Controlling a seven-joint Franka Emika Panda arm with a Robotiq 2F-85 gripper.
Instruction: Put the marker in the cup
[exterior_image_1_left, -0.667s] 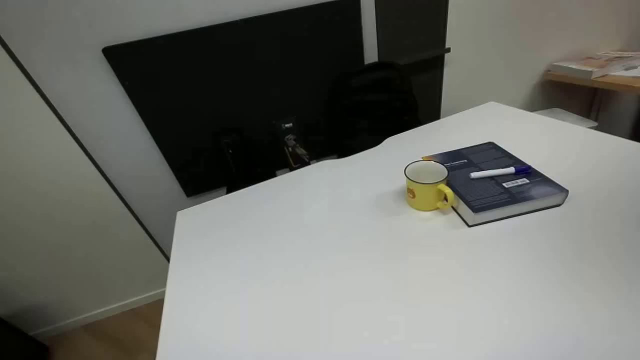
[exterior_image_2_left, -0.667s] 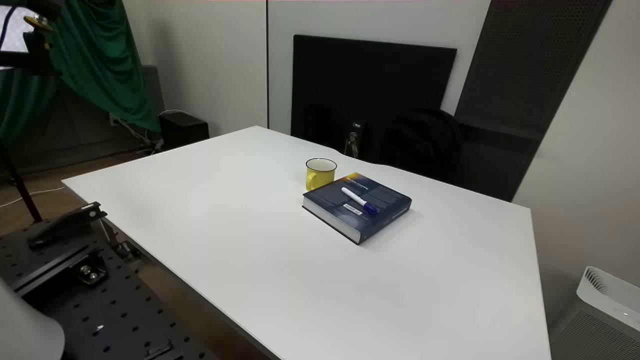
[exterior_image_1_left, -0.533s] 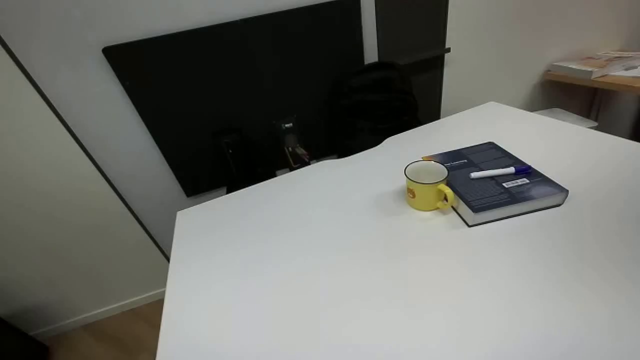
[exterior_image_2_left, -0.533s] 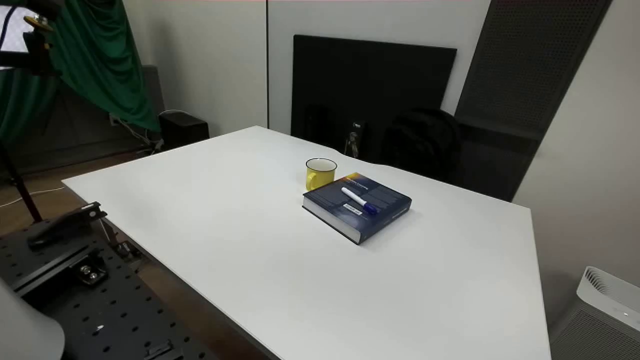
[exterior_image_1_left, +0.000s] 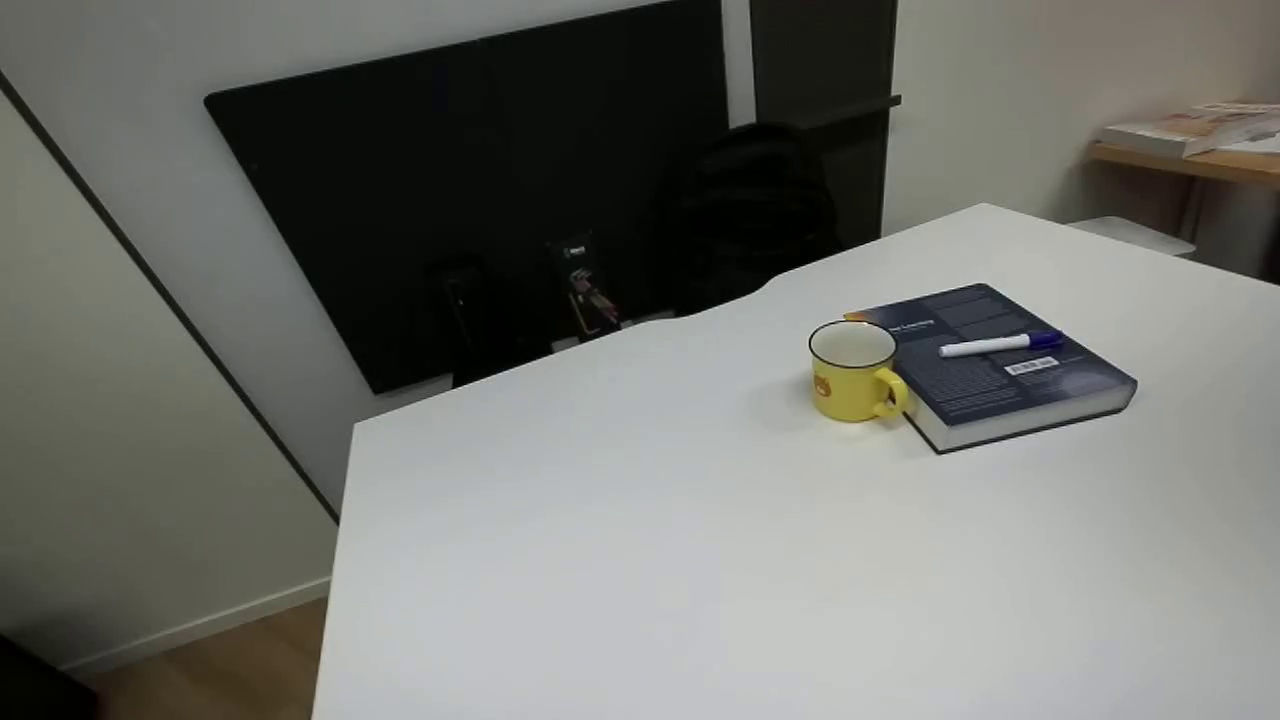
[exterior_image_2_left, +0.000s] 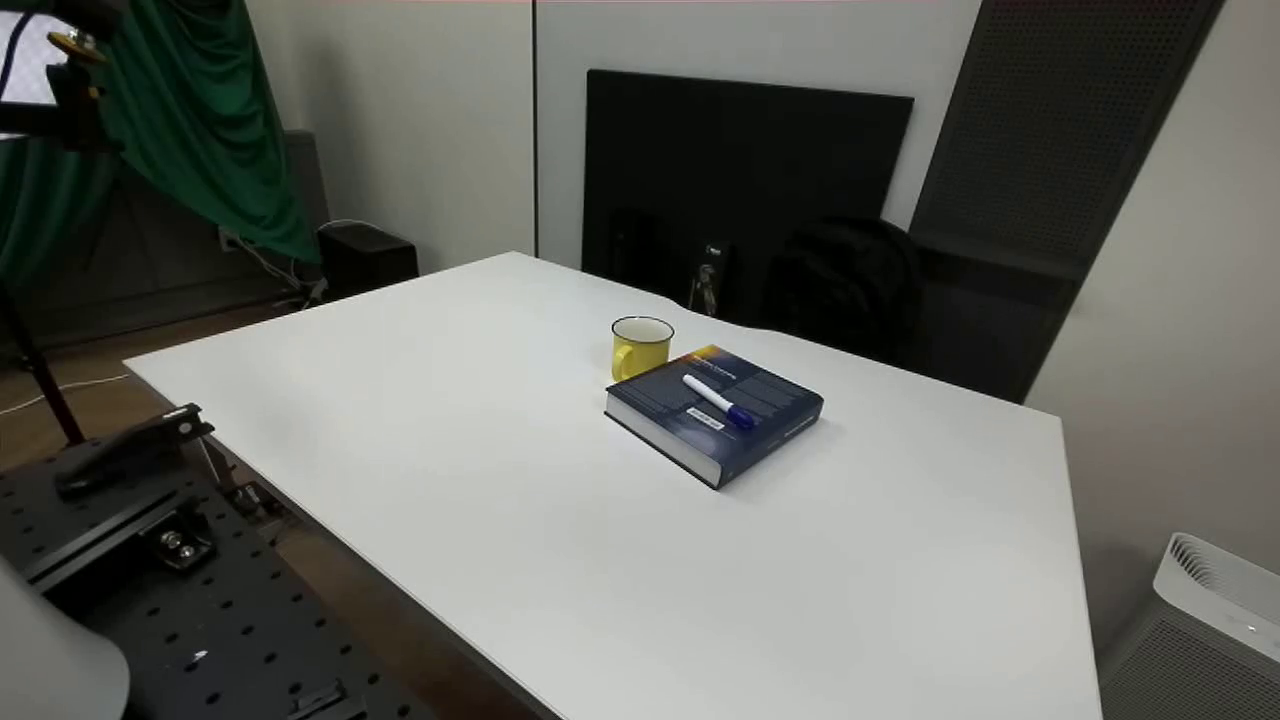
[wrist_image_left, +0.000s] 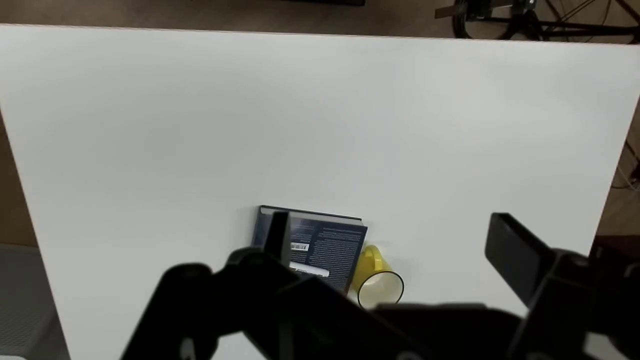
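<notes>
The marker (exterior_image_1_left: 1000, 345) lies flat on top of the thick dark-blue book (exterior_image_1_left: 985, 380) on the white worktop (exterior_image_2_left: 450, 470), its white end toward the yellow cup (exterior_image_1_left: 853, 378) and its blue cap turned away; in both exterior views the cup stands upright just beside the book, nearer the worktop's notched edge than the edge opposite, its handle by a corner of the book, though whether cup and book touch I cannot tell. Beyond that notched edge stands a black panel (exterior_image_2_left: 740, 165), and past the right edge in an exterior view sits a white box (exterior_image_2_left: 1215, 600) with a grille. In the wrist view the claw (wrist_image_left: 392, 235) is spread wide and holds nothing, one finger hiding the marker's cap, with book and cup about midway between the worktop's left and right edges
</notes>
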